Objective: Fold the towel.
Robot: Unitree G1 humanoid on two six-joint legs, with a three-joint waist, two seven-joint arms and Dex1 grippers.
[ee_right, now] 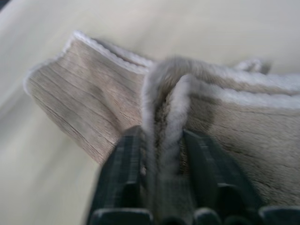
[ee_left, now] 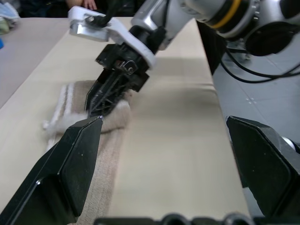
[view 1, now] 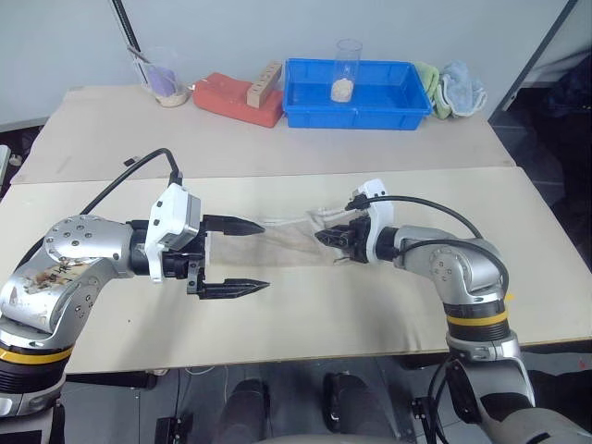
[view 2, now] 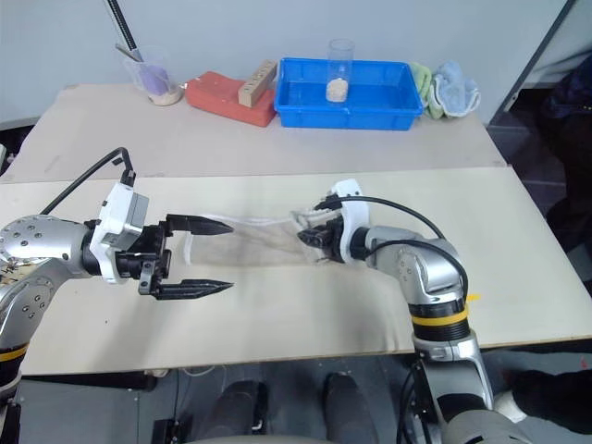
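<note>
Towel: beige-grey, fine ribbed lines, white stitched edging. Counter: pale cream. At far edge: blue tray, red block, green cloth, light blue cloth. Claw fingers black.

Towel between two grippers on the near table, clutter along the far one.

The towel lies on the near table, between the left gripper on its left and the right gripper at its right end. On the far table behind, from left to right: a cup, a pad with a wooden block on it, a bin holding a glass, and two small cloths.
</note>
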